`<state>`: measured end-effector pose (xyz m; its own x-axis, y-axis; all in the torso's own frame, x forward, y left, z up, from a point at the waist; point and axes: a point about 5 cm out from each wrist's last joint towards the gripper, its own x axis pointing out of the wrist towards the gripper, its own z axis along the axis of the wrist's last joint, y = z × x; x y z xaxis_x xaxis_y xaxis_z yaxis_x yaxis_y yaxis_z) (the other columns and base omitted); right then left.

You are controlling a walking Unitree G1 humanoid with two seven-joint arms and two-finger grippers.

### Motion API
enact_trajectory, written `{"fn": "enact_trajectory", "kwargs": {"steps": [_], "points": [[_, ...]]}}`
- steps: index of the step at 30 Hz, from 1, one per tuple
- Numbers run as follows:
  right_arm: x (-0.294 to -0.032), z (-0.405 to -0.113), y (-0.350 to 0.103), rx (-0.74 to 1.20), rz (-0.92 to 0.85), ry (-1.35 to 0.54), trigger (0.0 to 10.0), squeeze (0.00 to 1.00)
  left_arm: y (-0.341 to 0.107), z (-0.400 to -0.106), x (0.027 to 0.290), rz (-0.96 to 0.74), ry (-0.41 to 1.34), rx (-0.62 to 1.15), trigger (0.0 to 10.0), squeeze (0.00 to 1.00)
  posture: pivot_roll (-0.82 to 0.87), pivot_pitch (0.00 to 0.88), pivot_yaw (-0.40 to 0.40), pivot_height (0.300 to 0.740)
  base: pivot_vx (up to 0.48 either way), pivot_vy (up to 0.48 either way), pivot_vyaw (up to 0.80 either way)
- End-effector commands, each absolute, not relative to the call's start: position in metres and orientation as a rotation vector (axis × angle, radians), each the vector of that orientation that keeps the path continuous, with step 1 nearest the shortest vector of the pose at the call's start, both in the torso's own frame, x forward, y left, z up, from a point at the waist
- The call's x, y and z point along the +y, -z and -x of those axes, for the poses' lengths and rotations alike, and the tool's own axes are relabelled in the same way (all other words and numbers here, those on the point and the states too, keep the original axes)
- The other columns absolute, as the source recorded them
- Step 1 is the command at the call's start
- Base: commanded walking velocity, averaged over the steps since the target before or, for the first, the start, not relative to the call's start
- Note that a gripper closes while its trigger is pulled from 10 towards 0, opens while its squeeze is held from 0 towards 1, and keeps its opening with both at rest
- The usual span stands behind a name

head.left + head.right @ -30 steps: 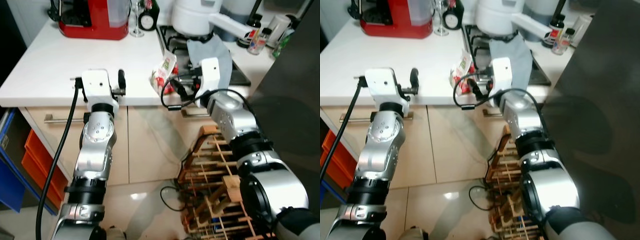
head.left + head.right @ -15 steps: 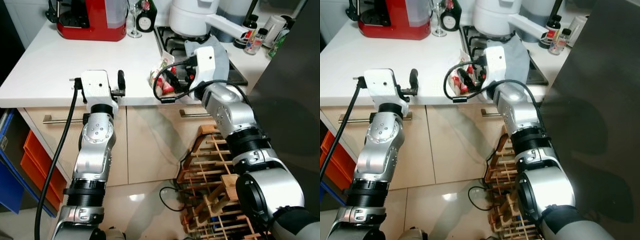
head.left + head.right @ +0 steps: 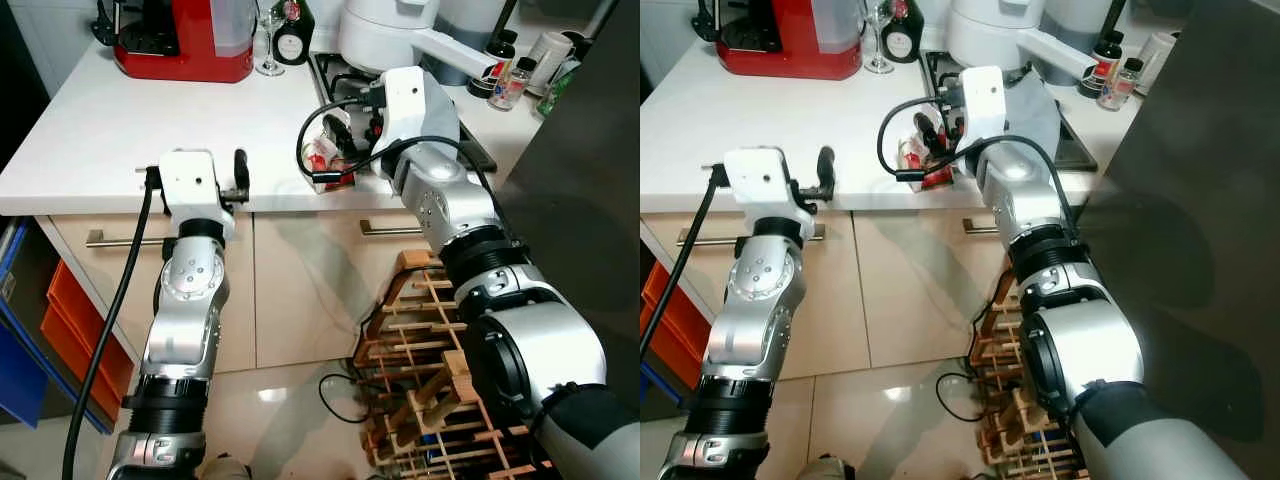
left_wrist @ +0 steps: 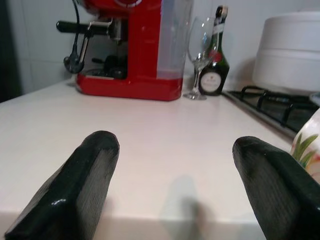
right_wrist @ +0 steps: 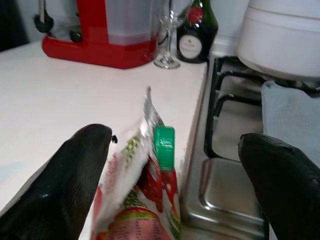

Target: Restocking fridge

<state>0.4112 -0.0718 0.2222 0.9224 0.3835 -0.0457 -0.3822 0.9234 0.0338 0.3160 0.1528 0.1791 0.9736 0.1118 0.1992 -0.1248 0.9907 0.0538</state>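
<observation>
Spread wide, the right gripper's (image 5: 175, 165) fingers (image 5: 82, 165) are held on either side of a pouch (image 5: 145, 200) — presumably so it can be gripped and carried to the fridge. Nothing is grasped yet. The pouch is seen standing at the counter's (image 3: 130, 120) front edge beside the hob (image 5: 235, 130), printed red and green, with a green cap; its label is blurred. The left gripper (image 4: 175, 185) is likewise parted, empty, held low over the counter edge.

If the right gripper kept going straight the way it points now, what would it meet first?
Most likely the red-and-green pouch with the green cap, standing on the white counter's edge between the open fingers of the right gripper. Beyond it in that line stands the wine glass, though depth is unclear.
</observation>
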Motion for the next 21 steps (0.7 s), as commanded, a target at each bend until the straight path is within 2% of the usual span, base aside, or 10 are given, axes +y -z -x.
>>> {"fn": "enact_trajectory", "kwargs": {"steps": [1, 9, 21], "points": [[-0.071, -0.414, -0.232, 0.017, 0.003, -0.379, 10.0, 0.00, -0.184, -0.313, 0.150, -0.080, -0.111, -0.207, 10.0, 0.00, 0.10, 0.000, -0.111, 0.740, 0.000, 0.000, 0.00], [-0.069, -0.416, -0.228, 0.015, -0.004, -0.334, 10.0, 0.00, -0.181, -0.293, 0.164, -0.112, -0.149, -0.171, 10.0, 0.00, 0.16, 0.003, -0.112, 0.740, 0.000, 0.000, 0.00], [-0.064, -0.415, -0.218, 0.054, -0.024, -0.310, 10.0, 0.00, -0.185, -0.277, 0.174, -0.156, -0.154, -0.121, 10.0, 0.00, 0.21, 0.099, -0.081, 0.740, 0.000, 0.000, 0.00]]}}
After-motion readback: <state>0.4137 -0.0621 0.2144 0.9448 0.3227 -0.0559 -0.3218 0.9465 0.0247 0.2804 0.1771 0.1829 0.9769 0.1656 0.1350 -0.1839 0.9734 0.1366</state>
